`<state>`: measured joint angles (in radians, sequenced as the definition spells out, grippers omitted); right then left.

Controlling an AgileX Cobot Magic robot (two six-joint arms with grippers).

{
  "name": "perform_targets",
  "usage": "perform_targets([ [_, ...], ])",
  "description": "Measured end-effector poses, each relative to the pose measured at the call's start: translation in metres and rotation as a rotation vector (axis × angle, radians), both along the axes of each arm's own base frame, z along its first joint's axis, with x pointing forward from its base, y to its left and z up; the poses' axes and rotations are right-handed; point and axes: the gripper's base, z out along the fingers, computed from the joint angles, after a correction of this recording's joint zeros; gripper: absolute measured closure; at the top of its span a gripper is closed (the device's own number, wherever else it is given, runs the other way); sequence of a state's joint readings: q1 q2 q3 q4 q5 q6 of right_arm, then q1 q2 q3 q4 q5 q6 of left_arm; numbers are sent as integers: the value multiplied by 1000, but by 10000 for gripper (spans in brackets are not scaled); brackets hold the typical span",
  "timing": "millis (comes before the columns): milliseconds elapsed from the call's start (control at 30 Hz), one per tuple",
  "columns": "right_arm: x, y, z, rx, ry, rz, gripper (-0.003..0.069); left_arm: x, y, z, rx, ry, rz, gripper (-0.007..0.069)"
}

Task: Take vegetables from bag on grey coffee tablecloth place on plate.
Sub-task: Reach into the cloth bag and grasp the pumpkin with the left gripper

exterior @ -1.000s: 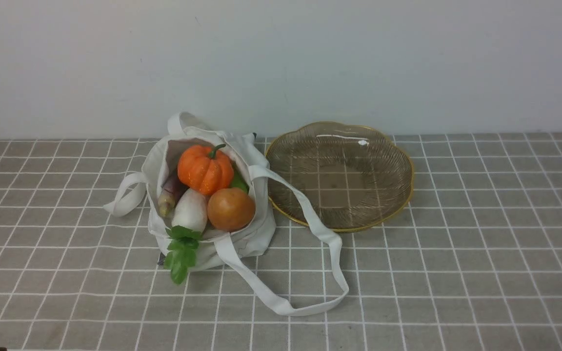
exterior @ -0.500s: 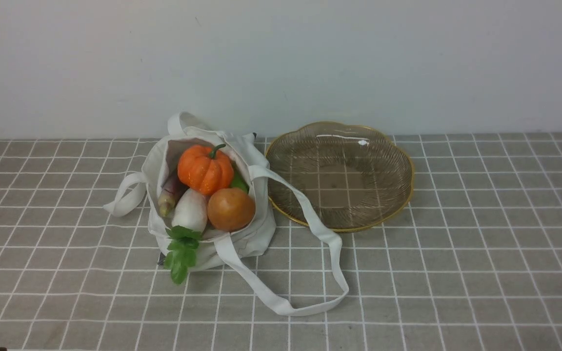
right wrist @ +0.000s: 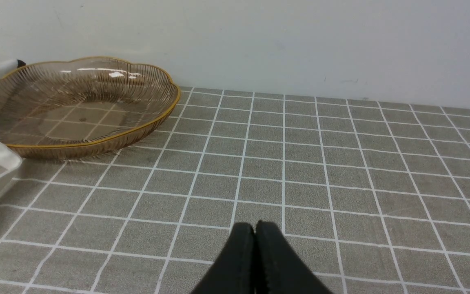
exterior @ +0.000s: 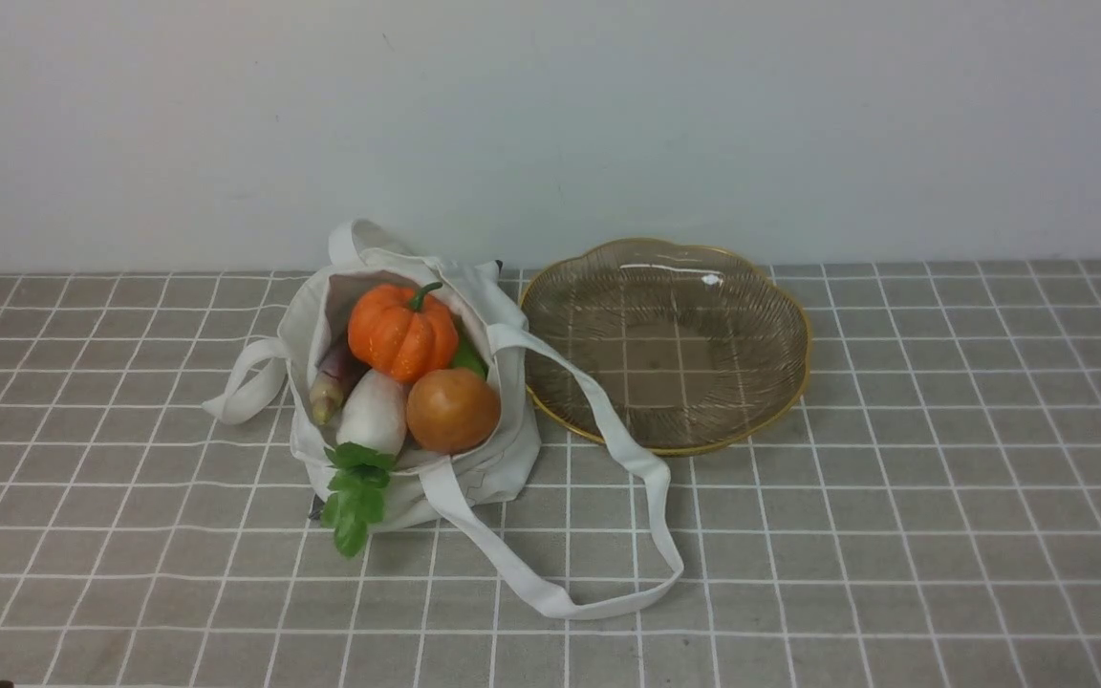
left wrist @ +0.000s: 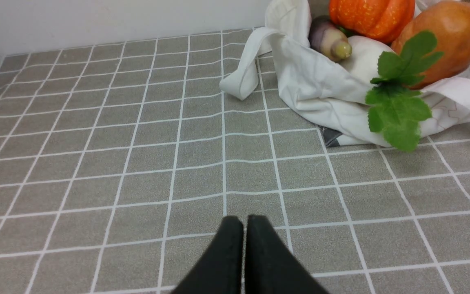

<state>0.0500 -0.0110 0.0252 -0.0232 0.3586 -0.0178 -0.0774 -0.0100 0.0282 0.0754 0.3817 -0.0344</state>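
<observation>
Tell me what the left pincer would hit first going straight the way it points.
Likely bare tablecloth, short of the strap loop: the shut left pincer seems angled down at it. Running level, it would meet that loop first; depth is unclear.

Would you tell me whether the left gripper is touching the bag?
Apart. The left wrist view shows the left gripper, jaws closed, over the tablecloth, with several bare squares of cloth between it and the bag.
</observation>
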Motion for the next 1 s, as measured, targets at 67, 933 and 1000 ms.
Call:
perform_targets([
  [67, 0, 0, 0, 0, 0, 0, 673, 0, 0, 0, 0, 0, 0, 629],
  [933, 0, 0, 0, -1, 0, 0, 673, -3, -28, 11, -1321, 171, 64, 629],
  [1000, 0, 0, 0, -4, 0, 1, 673, -3, -28, 13, -1318, 157, 52, 629],
])
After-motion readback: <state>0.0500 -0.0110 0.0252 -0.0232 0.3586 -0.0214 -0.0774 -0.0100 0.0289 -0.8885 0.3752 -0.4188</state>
